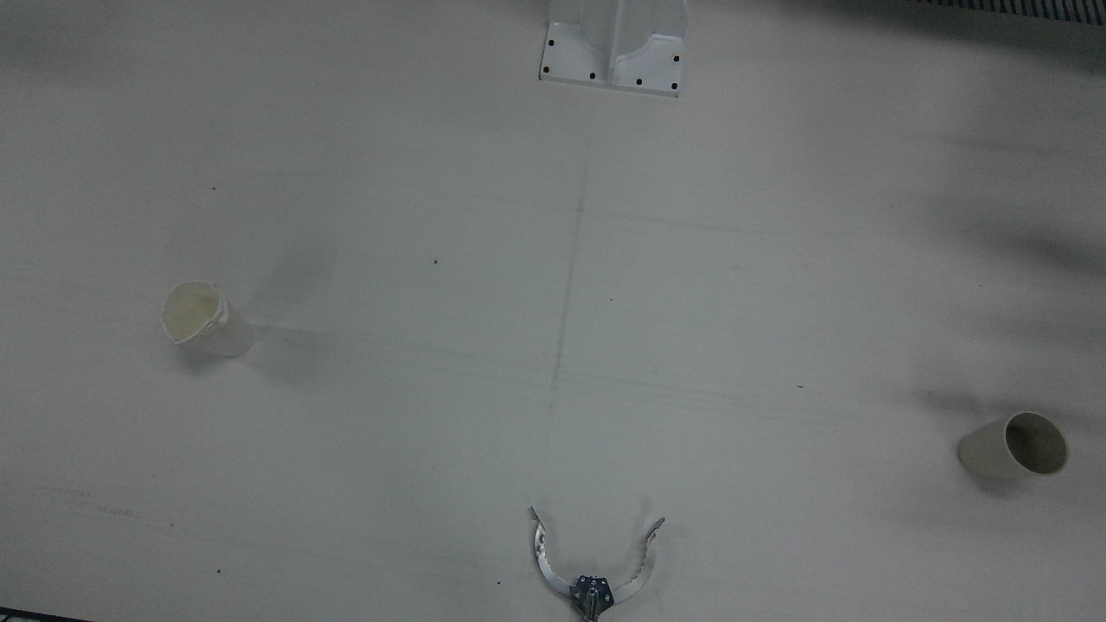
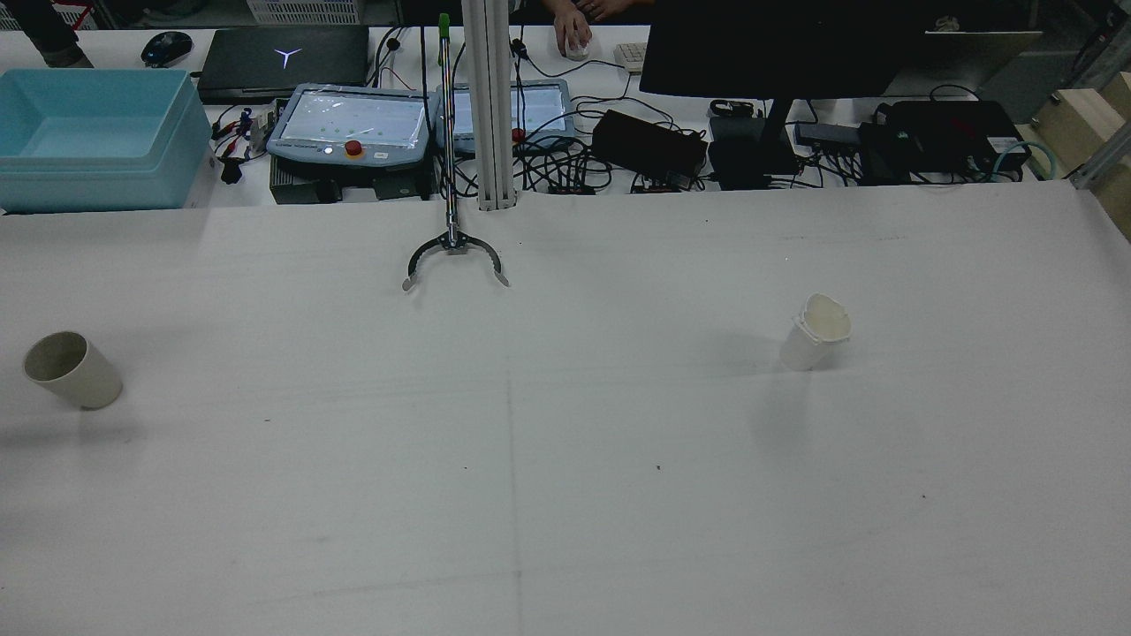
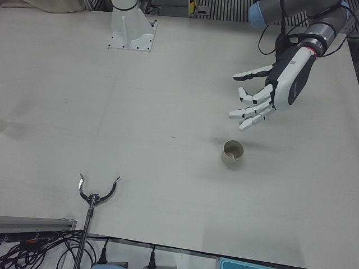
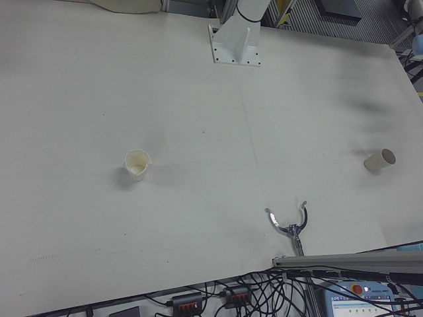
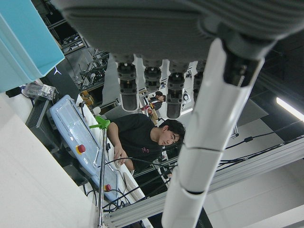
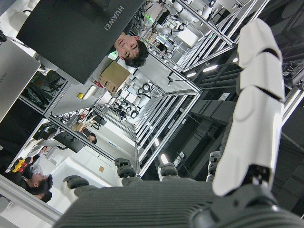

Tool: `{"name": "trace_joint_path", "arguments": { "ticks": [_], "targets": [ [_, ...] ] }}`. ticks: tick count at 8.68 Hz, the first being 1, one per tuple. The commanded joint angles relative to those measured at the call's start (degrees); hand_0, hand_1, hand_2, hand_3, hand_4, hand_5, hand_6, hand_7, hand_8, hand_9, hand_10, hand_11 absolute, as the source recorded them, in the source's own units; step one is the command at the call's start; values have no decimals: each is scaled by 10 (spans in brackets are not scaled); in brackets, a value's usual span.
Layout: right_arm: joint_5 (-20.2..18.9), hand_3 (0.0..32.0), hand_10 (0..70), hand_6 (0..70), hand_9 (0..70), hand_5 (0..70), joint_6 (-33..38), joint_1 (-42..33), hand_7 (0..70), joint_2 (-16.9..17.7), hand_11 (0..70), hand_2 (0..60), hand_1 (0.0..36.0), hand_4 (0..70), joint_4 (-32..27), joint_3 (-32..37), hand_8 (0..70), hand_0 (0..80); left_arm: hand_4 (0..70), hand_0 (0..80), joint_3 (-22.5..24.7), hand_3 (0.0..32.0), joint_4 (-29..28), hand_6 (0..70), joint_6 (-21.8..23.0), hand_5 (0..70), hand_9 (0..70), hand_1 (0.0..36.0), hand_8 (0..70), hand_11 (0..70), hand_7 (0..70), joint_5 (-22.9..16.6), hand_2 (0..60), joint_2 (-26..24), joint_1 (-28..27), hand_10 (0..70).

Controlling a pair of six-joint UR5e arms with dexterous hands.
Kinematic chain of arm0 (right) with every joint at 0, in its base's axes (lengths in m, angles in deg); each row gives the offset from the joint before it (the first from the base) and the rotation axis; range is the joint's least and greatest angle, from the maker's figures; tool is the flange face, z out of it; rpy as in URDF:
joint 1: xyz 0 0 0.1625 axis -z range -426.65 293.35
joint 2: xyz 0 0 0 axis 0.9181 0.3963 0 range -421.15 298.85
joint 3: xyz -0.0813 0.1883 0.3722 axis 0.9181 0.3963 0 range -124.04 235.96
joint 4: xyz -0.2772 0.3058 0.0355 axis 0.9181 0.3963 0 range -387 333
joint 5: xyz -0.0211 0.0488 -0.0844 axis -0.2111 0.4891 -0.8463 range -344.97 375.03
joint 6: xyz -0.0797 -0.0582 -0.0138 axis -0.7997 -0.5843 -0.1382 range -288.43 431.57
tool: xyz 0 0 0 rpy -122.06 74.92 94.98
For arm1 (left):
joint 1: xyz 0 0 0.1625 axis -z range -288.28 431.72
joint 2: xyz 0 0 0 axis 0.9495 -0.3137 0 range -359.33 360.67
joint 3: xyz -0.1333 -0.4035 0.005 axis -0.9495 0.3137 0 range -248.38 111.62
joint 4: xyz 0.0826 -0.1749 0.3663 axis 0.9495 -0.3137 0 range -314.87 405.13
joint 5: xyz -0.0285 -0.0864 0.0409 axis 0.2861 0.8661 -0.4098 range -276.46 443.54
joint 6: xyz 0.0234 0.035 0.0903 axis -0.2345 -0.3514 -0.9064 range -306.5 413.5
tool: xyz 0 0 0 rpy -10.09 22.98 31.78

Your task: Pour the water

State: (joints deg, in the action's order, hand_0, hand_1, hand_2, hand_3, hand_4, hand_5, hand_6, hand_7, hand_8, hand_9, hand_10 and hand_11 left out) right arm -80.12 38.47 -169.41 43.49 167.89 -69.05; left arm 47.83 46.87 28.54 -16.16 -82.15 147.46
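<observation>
A grey-beige cup [image 1: 1015,447] [image 2: 71,369] [image 3: 233,153] [image 4: 379,160] stands upright on the white table, on my left arm's side. A white cup with a dented, spouted rim [image 1: 206,320] [image 2: 817,332] [image 4: 137,163] stands on my right arm's side. What either cup holds cannot be told. My left hand [image 3: 275,89] hovers open above and just behind the grey-beige cup, palm down, fingers spread, touching nothing; its fingers [image 5: 153,80] show apart in the left hand view. My right hand [image 6: 190,199] shows only in its own view, raised, fingers extended, holding nothing.
A metal claw of a grabber stick [image 1: 594,570] [image 2: 455,256] [image 3: 95,193] [image 4: 291,224] lies at the operators' edge. An arm pedestal [image 1: 615,47] [image 4: 236,39] stands at the robot's side. Beyond the table sit a blue bin [image 2: 97,132], teach pendants [image 2: 353,124], cables and a monitor [image 2: 778,44].
</observation>
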Motion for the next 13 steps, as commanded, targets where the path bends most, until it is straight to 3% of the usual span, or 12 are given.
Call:
{"name": "trace_joint_path", "arguments": {
  "ticks": [1, 2, 3, 4, 5, 7, 8, 11, 12, 13],
  "targets": [
    [-2, 320, 0, 68, 61, 81, -11, 1, 48, 4, 0, 130, 211, 0, 1, 12, 70, 516, 142, 800, -67, 54, -48, 74, -63, 0, 0, 360, 81, 141, 49, 96, 0, -15, -55, 63],
    [-2, 320, 0, 77, 66, 81, -10, 0, 55, 4, 0, 131, 207, 0, 1, 12, 75, 514, 122, 800, -97, 28, -66, 42, -64, 0, 0, 358, 64, 117, 19, 99, 0, -18, -56, 47],
    [-2, 320, 0, 85, 70, 82, -11, 0, 60, 5, 0, 134, 207, 0, 2, 13, 78, 515, 124, 800, -137, 2, -64, 20, -62, 0, 0, 289, 53, 83, 2, 95, 0, -28, -67, 30],
    [-2, 312, 0, 95, 75, 83, -11, 0, 67, 5, 0, 138, 206, 0, 2, 13, 82, 514, 148, 800, -153, 0, -73, 14, -59, 0, 0, 216, 50, 57, 1, 95, 0, -27, -89, 18],
    [-2, 296, 0, 104, 80, 83, -11, 0, 69, 5, 0, 143, 202, 0, 2, 13, 87, 511, 153, 605, -182, 0, -82, 2, -61, 0, 0, 133, 37, 26, 0, 96, 0, -27, -101, 3],
    [-2, 268, 0, 123, 95, 84, -7, -1, 87, 6, 0, 151, 199, 0, 2, 13, 98, 511, 150, 458, -252, 0, -132, 0, -58, 0, 0, 6, 22, 0, 0, 99, 0, -26, -107, 0],
    [-2, 260, 0, 127, 99, 85, -7, -1, 90, 8, 0, 152, 199, 0, 2, 13, 100, 511, 148, 476, -272, 0, -148, 0, -59, 0, 0, 25, 24, 5, 0, 99, 0, -27, -107, 0],
    [-2, 230, 0, 129, 100, 82, -7, -1, 85, 9, 0, 155, 194, 0, 2, 13, 102, 507, 139, 611, -337, 0, -208, 9, -78, 0, 0, 141, 37, 42, 4, 100, 0, -27, -114, 13],
    [-2, 226, 0, 131, 99, 82, -7, -1, 85, 9, 0, 152, 194, 0, 2, 13, 102, 508, 119, 800, -332, 0, -226, 17, -112, 0, 11, 273, 52, 80, 13, 100, 0, -27, -114, 29],
    [-2, 230, 0, 133, 103, 83, -8, -2, 90, 9, 0, 154, 194, 0, 2, 13, 104, 507, 94, 800, -332, 2, -241, 13, -148, 0, 17, 353, 62, 103, 14, 101, 0, -29, -115, 39]
  ]
}}
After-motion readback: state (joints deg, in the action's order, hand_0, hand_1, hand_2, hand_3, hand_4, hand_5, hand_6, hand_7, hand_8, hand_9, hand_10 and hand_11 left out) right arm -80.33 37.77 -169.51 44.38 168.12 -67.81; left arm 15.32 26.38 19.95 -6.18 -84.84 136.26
